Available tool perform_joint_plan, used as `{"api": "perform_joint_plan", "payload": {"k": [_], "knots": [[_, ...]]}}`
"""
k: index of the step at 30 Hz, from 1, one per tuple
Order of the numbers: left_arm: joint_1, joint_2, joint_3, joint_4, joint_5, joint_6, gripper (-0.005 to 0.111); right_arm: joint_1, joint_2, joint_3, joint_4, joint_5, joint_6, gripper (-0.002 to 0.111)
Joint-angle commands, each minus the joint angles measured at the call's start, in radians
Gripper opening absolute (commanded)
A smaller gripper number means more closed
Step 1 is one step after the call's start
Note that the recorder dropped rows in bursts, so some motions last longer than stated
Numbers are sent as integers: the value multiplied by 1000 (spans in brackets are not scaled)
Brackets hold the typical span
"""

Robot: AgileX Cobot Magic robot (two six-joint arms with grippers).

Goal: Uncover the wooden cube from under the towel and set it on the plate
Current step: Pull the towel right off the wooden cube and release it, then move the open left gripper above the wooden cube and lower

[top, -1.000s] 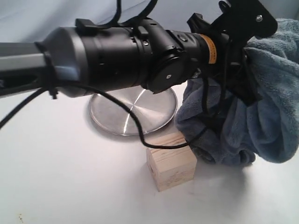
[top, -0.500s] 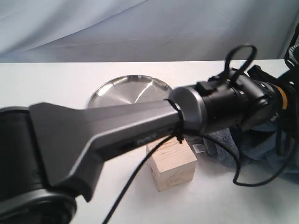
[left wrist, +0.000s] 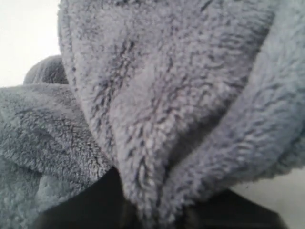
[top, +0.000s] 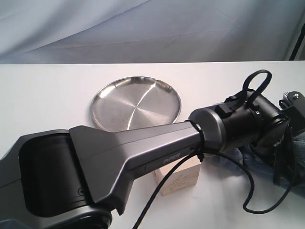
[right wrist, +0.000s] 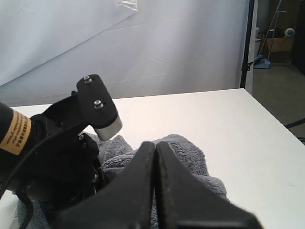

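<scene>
My left gripper (left wrist: pixel 153 215): pinching a towel (left wrist: pixel 157 95) fold. My right gripper (right wrist: pixel 155 150): closed, empty. My left arm (top: pixel 143 152) screens most of the wooden cube (top: pixel 183 179) near the plate (top: pixel 136 102).

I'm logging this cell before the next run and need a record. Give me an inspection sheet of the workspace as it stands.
Surface: white table, matte.
Job's things: round shiny steel plate, nothing on it; pale wooden cube, uncovered, on the table beside the plate, partly hidden by the left arm; fluffy blue-grey towel, bunched at the right.
Clutter: nothing seen.
Grippers: left gripper closed on a fold of the towel; right gripper shut, empty, above the towel.
Cables: black cable loops off the left arm over the table.
Surroundings: pale fabric backdrop; floor and stands beyond the table edge in the right wrist view.
</scene>
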Motion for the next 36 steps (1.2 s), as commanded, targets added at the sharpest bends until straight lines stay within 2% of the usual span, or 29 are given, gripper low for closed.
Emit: {"api": "perform_joint_plan", "payload": {"k": [1, 6, 9, 11, 28, 31, 33, 36], "knots": [[-3, 7, -9, 50, 43, -77, 30, 0, -6, 3, 5, 12, 4, 3], [-3, 7, -13, 45, 54, -171, 62, 0, -6, 3, 5, 12, 4, 3], [-3, 7, -13, 40, 74, -187, 73, 0, -6, 3, 5, 12, 4, 3], [-6, 1, -13, 38, 85, -187, 75, 0, -6, 3, 5, 12, 4, 3], [-6, -101, -13, 45, 192, -185, 75, 0, -6, 3, 5, 12, 4, 3], [-6, -120, -13, 45, 237, -243, 75, 0, -6, 3, 5, 12, 4, 3], [-6, -136, -13, 49, 246, -326, 66, 0, -6, 3, 5, 12, 4, 3], [-3, -165, -13, 118, 253, -438, 40, 0, -6, 3, 5, 12, 4, 3]]}}
